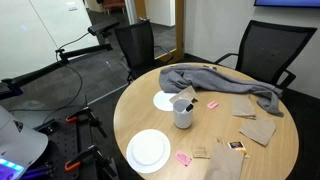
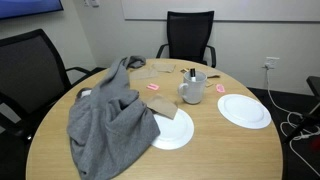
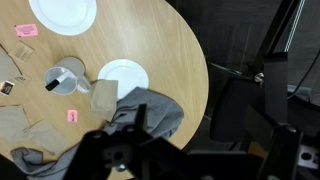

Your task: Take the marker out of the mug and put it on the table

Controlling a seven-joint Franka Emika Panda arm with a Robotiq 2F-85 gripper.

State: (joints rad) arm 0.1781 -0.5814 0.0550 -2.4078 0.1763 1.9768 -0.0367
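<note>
Marker [image 2: 191, 74] stands in mug [image 2: 192, 91]; mug on table [image 2: 230, 150].

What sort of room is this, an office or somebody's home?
Most likely an office meeting room: a big round wooden table with black office chairs around it, and what looks like a wall screen behind.

- The 2 exterior views look down across the table [image 1: 135, 105] from roughly opposite sides; both show the mug [image 2: 192, 88].
- The wrist view looks down from high above.
</note>
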